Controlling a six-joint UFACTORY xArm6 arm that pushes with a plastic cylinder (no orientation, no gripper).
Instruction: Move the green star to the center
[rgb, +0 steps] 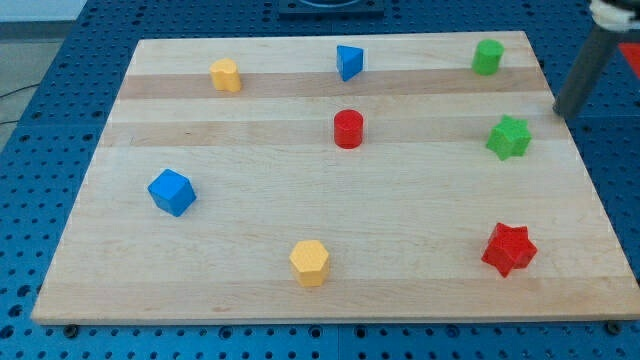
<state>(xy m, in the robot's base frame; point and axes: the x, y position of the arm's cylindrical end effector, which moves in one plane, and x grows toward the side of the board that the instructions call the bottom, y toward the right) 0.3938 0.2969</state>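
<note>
Red cylinder (348, 129) sits between green star (509, 137), center.

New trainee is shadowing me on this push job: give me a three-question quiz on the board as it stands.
1. True or false: my tip touches the green star.
2. Which block lies nearest the board's centre? A) blue cube B) red cylinder C) red star
3. Fill in: the star must travel toward the view's ____.

Key: 1 false, it sits apart, up-right of the star; 2 B; 3 left.
</note>
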